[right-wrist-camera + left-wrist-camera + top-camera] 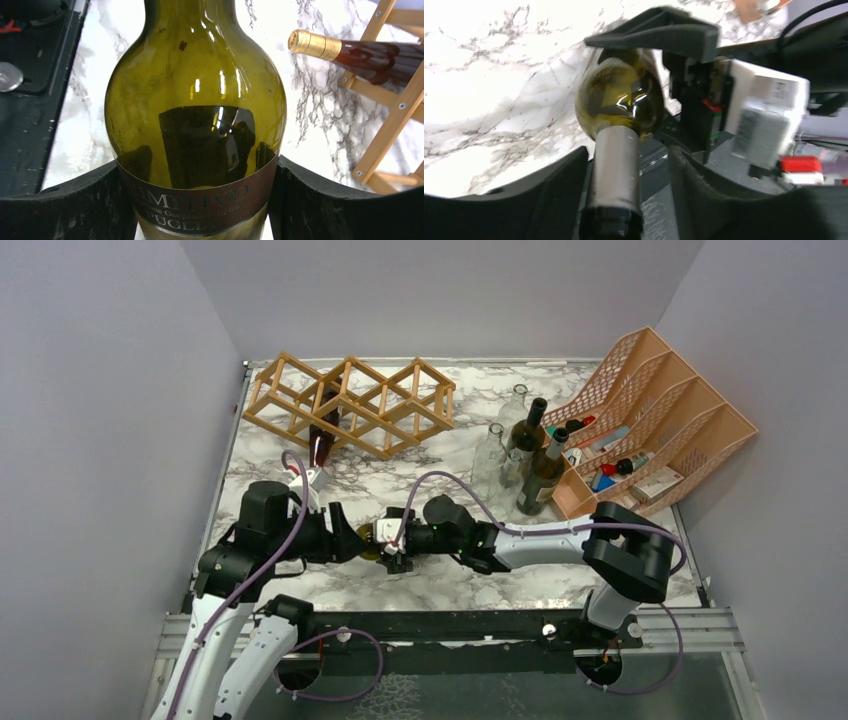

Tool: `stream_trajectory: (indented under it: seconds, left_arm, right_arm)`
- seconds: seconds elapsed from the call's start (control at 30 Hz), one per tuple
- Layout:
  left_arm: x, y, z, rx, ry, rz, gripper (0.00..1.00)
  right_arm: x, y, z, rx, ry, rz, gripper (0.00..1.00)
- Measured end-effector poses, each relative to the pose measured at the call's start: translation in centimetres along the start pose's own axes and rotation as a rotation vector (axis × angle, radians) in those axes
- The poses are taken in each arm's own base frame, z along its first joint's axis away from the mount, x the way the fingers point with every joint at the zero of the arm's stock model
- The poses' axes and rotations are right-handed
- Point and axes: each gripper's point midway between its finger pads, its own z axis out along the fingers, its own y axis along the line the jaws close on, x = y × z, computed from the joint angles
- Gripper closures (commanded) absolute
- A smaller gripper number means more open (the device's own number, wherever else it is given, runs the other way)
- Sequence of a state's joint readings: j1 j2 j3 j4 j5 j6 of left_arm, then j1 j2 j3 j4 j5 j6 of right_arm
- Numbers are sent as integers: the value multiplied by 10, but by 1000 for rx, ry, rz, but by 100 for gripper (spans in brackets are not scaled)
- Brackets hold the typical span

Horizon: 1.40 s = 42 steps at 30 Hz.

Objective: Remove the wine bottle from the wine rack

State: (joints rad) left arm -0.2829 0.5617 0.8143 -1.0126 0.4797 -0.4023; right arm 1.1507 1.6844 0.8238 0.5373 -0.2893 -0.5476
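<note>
- wine rack (350,405) — back left of the table (450,585), close to the left wall. A red bottle (323,430) is lodged in one cell, neck pointing toward the arms.
- left gripper (626,155) — fingers loose around the neck of the green bottle (195,100), with a gap on one side. It looks to be steadying rather than clamping.
- green bottle — the task item. Out of the rack and well apart from it, roughly upright mid-table between both grippers.
- right gripper (197,172) — pads pressed to both sides of the body at the label, probably taking the load.
- open room — bare marble in front of the rack and right of the grippers.
- standing bottles (525,455) and plastic organizer (660,410) — these crowd the far right corner.
</note>
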Motion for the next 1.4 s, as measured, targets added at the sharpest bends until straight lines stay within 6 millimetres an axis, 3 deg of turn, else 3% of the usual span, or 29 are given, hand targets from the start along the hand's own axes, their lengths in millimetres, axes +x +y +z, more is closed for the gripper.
stream_trajectory:
  seconds: [0.03, 0.07, 0.3, 0.5, 0.83, 1.0, 1.2, 1.4]
  left_arm:
    - [-5, -4, -3, 6, -11, 9, 6]
    - [-12, -9, -7, 14, -30, 25, 1]
    - [-69, -42, -43, 39, -229, 161, 1]
    - [-95, -39, -55, -18, -381, 188, 1]
    - [-75, 1, -23, -85, -407, 122, 1]
    - [-79, 2, -28, -86, -467, 133, 1]
    - [-86, 1, -33, -90, -507, 138, 1]
    - [-87, 1, -33, -93, -514, 138, 1]
  right_arm:
    - [-1, 1, -2, -1, 2, 29, 66]
    - [-2, 2, -5, 2, 0, 54, 66]
    - [-4, 9, -45, 77, -7, 233, 68]
    - [-2, -11, -80, 287, -16, 384, 72]
    - [10, -88, -111, 766, -94, 472, 75]
    - [36, -120, -120, 940, -117, 482, 78]
    - [59, -136, -123, 1055, -135, 438, 78]
    - [74, -137, -119, 1083, -133, 412, 78]
